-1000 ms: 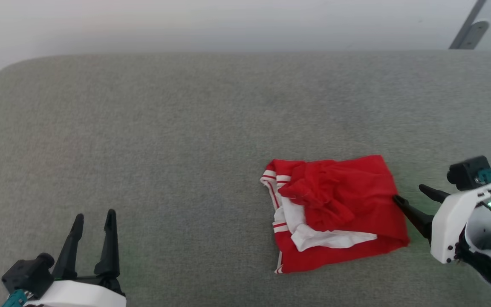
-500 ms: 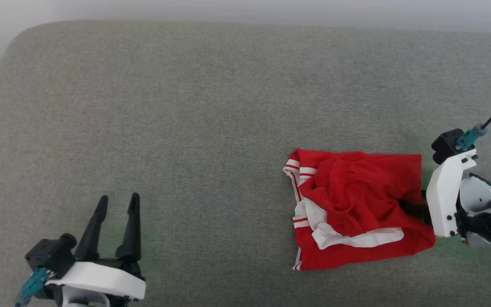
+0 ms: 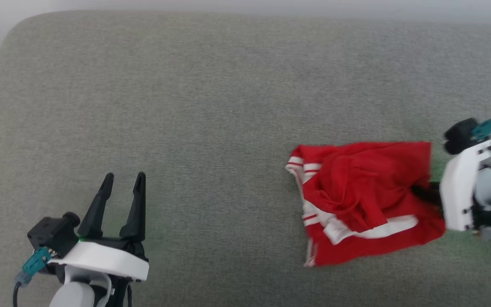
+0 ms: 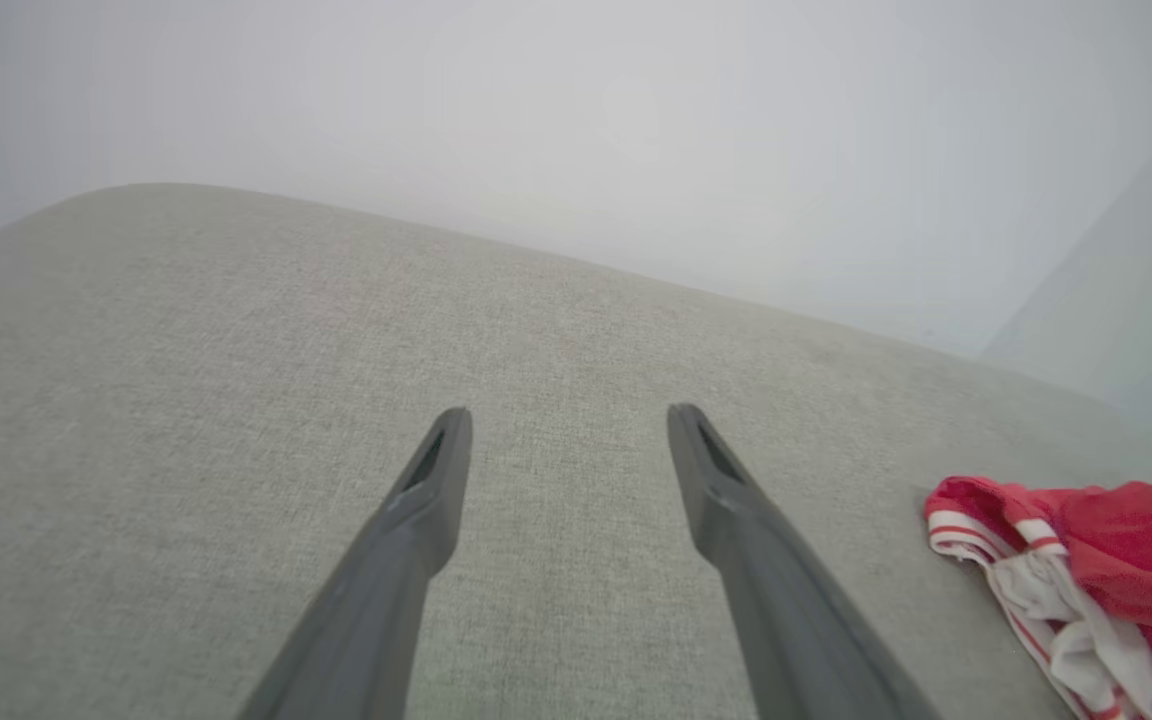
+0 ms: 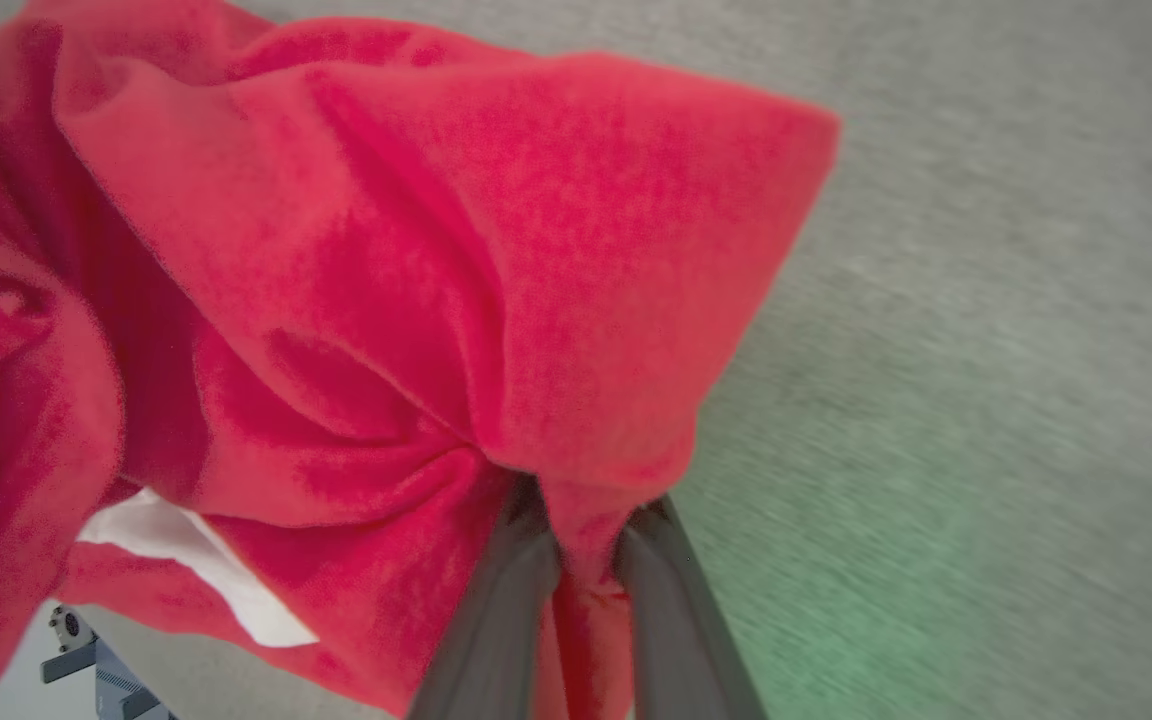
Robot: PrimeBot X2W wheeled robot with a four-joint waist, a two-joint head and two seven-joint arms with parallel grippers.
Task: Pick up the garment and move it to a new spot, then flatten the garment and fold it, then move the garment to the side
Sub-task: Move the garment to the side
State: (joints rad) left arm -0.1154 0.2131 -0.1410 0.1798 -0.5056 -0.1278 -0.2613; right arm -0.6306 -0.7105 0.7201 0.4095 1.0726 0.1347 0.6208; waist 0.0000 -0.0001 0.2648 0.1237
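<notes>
1. Landmark: the grey cushion. All positions below are referenced to it.

2. Garment: the garment lies crumpled on the right half of the cushion, closer to its near edge than to its far edge. It is red. A white sleeve with red-striped trim faces the cushion's middle, and a white band runs along the side nearest the cushion's near edge. I cannot see any lettering.

3. Right gripper: the right gripper sits at the cushion's right side, with its fingers pointing toward the cushion's middle and buried in the garment's right edge. In the right wrist view the two fingers stand close together with a fold of the red fabric pinched between them — a grip on the garment. The cloth bunches into creases that run to the pinch point. I cannot tell whether that edge is clear of the cushion.

4. Left gripper: the left gripper hangs over the cushion's near-left area, fingers pointing toward its far edge. In the left wrist view the fingers are spread wide with only bare cushion between them — nothing is held. The garment's striped sleeve end shows well apart from this gripper, toward the cushion's right.
</notes>
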